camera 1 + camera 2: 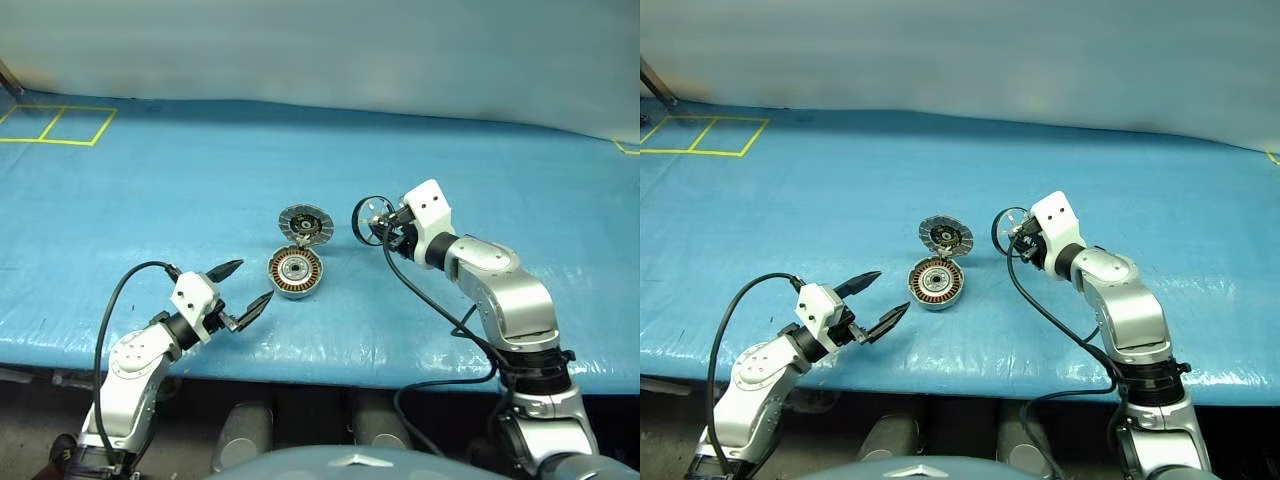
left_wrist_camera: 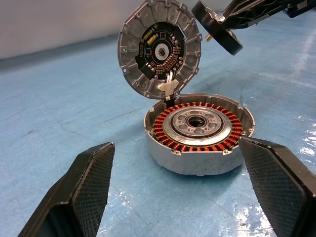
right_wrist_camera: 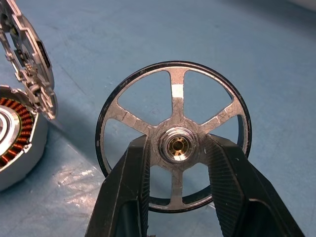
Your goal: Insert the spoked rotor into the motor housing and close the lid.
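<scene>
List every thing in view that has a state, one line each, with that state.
motor housing: open, windings exposed, no rotor inside, resting on the blue table.
lid: swung up, standing open at the housing's rear edge, inner face showing.
spoked rotor: clamped at its hub, beside the housing.
right gripper: fingers shut on the rotor hub.
left gripper: fingers open, holding nothing, facing the housing.

Left pincer [image 1: 248, 283] held low, fingers spread wide, aimed forward and toward the right arm's side. Right pincer [image 1: 385, 228] held low, tilted slightly down, fingers [image 3: 131, 182] clamped either side of the spoked rotor's [image 3: 174, 136] hub.
</scene>
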Robot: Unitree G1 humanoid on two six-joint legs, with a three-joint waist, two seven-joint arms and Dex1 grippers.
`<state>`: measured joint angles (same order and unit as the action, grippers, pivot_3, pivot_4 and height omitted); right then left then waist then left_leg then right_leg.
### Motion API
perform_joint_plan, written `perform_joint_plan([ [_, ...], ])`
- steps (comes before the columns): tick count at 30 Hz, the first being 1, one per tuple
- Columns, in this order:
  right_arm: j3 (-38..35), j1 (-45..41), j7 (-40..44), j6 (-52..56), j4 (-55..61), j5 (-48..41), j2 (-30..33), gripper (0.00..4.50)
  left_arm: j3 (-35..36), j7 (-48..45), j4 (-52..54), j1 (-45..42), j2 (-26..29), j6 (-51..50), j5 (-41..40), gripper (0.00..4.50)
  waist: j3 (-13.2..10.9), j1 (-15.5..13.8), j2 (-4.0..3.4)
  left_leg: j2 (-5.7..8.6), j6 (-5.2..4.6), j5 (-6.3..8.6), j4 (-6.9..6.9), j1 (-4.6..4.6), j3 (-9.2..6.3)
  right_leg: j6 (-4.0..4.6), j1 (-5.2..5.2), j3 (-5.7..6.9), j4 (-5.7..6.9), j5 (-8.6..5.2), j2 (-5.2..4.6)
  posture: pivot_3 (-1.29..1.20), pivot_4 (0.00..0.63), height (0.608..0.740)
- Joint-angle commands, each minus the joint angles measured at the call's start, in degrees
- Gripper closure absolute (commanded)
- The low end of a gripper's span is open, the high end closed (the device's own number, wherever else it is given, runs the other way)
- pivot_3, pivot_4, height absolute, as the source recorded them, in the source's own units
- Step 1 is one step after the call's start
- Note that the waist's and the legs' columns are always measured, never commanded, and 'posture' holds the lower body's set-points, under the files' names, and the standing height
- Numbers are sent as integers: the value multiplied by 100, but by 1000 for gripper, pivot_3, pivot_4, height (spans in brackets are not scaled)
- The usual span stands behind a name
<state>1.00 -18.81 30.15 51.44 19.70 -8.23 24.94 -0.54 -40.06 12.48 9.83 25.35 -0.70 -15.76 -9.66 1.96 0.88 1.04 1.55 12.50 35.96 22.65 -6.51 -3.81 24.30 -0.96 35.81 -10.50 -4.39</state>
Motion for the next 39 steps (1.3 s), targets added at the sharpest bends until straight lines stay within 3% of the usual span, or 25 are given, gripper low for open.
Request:
perform_joint_plan([
  [1,-137,104,141,2,476,-197,230,3162,26,-47,57,-35,13,129,-5,116,-1,0,-1,0,0,0,0,1,0,0,1,0,0,0,0,0,150,740],
  [11,277,593,1289,-443,1458,-1340,535,3162,85,-309,110,2,46,149,-217,116,-4,5,2,-3,0,0,5,2,3,1,3,0,0,-1,1,0,150,740],
  [19,851,233,1202,-651,1037,-1297,267,3162,92,-377,171,19,38,150,-240,116,-5,-2,6,-3,0,0,5,3,3,1,5,0,1,-1,1,0,150,740],
  [26,1579,-306,1089,-1023,126,-663,218,3162,76,-291,180,27,4,200,-145,116,-5,-6,6,-3,0,0,5,4,3,0,5,0,1,0,1,0,150,740],
  [39,1845,-774,1116,-1213,-311,-483,-126,3162,94,-138,253,193,-5,234,-137,116,-5,10,5,-3,0,0,5,3,2,0,6,0,4,1,1,0,150,740],
])
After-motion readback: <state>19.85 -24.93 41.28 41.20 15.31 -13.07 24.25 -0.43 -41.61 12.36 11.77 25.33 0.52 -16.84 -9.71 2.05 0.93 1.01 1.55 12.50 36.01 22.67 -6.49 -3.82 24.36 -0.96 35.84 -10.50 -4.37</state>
